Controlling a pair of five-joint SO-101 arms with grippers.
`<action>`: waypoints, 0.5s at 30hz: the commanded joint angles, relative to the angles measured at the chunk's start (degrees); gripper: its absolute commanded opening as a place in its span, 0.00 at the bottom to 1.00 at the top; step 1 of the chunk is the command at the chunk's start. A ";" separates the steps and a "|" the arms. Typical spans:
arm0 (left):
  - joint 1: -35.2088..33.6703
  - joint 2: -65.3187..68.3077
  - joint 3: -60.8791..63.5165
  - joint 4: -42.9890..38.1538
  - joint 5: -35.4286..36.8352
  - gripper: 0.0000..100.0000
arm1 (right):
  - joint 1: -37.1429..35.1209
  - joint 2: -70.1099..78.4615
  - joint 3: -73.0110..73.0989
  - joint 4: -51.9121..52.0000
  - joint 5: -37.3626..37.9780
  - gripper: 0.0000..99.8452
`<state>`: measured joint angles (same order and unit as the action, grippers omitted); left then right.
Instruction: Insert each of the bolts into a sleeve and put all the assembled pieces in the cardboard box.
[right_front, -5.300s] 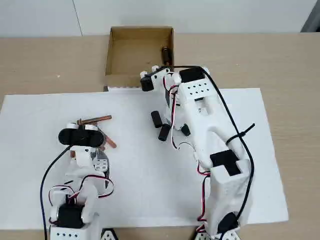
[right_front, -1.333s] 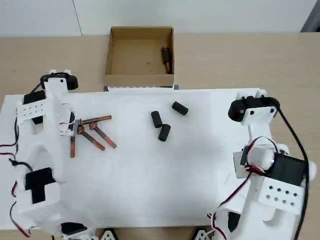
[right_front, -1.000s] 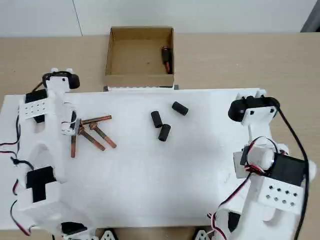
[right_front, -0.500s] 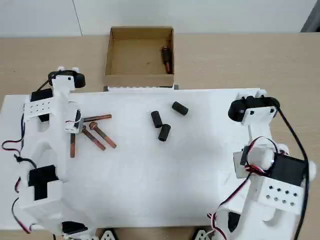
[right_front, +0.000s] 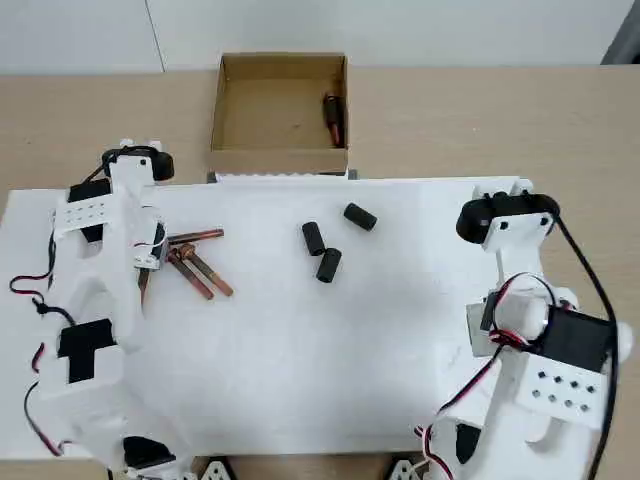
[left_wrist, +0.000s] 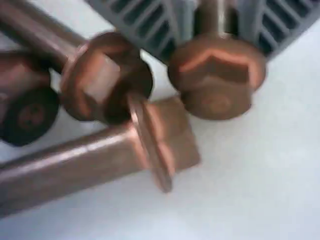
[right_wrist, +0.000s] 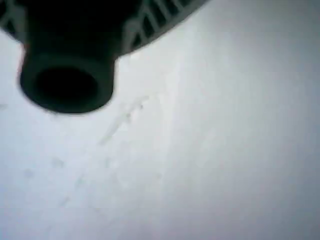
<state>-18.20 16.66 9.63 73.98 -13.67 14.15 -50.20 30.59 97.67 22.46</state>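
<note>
Several copper bolts (right_front: 200, 270) lie in a loose pile on the left of the white paper. My left gripper (right_front: 149, 256) is down among them. It is shut on the shank of one bolt (left_wrist: 217, 75), whose hex head sits just over the paper beside two other heads (left_wrist: 107, 82). Three black sleeves (right_front: 313, 238) lie near the middle of the paper. At the right edge my right gripper (right_front: 481, 328) is shut on a black sleeve (right_wrist: 65, 85), held low over bare paper. One assembled piece (right_front: 332, 112) lies inside the cardboard box (right_front: 215, 110).
The white paper sheet (right_front: 330, 350) covers most of the wooden table. The box stands just beyond its far edge, left of centre. Between the two arms the near half of the paper is bare.
My left arm has shifted right and come down onto the bolt pile, covering the bolt nearest it. The right arm has stayed still at the right edge.
</note>
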 joint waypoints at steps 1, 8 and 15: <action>0.09 0.09 -0.84 -0.09 -0.18 0.00 | 0.04 -0.92 -0.26 -0.31 -0.18 0.00; 0.09 -0.62 0.75 1.23 -0.09 0.00 | 0.04 -1.01 -0.53 -0.13 -0.44 0.00; 0.44 -6.24 -4.79 8.26 0.09 0.00 | -2.24 -1.36 -1.41 0.40 -0.53 0.00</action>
<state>-18.11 16.22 7.60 79.60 -13.58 13.45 -50.20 30.59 97.67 22.46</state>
